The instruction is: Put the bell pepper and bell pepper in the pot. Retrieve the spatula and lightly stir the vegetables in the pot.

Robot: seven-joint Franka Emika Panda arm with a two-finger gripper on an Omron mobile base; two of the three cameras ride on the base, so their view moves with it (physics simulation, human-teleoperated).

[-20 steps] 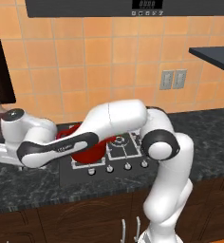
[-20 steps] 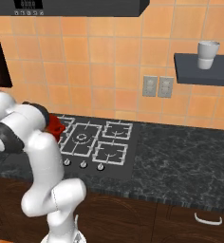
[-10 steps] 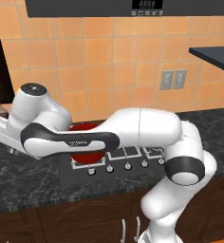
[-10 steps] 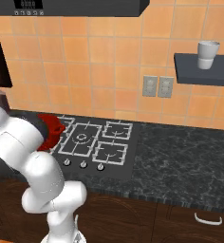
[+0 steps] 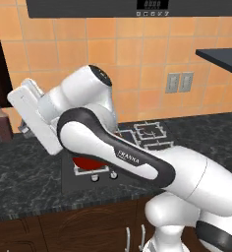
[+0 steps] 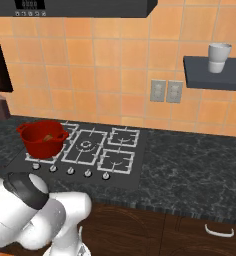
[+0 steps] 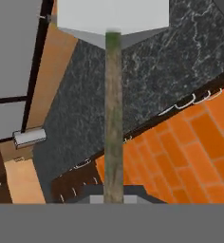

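Note:
In the hand view my gripper (image 7: 114, 196) is shut on the spatula's thin stick handle (image 7: 113, 118). The handle runs straight up to the pale grey-white blade (image 7: 113, 16), held above the dark counter's front edge. In the left base view my white hand (image 5: 23, 129) hangs at the left, above the counter beside the stove. The red pot (image 6: 42, 137) stands on the stove's near-left burner, and a strip of it (image 5: 91, 163) peeks out under my arm. A small orange-brown bit (image 6: 49, 137) lies inside it; whether it is the bell pepper is too small to tell.
A dark brown bottle (image 5: 2, 123) stands on the counter by the wall, left of the stove (image 6: 97, 150). A white cup (image 6: 219, 57) sits on a wall shelf at the right. My arm's large white links (image 5: 137, 162) cross the stove in the left base view.
The arm has swung up and toward the cameras, lifting the hand off the counter at the left. In the right base view it has dropped to the lower left, uncovering the pot.

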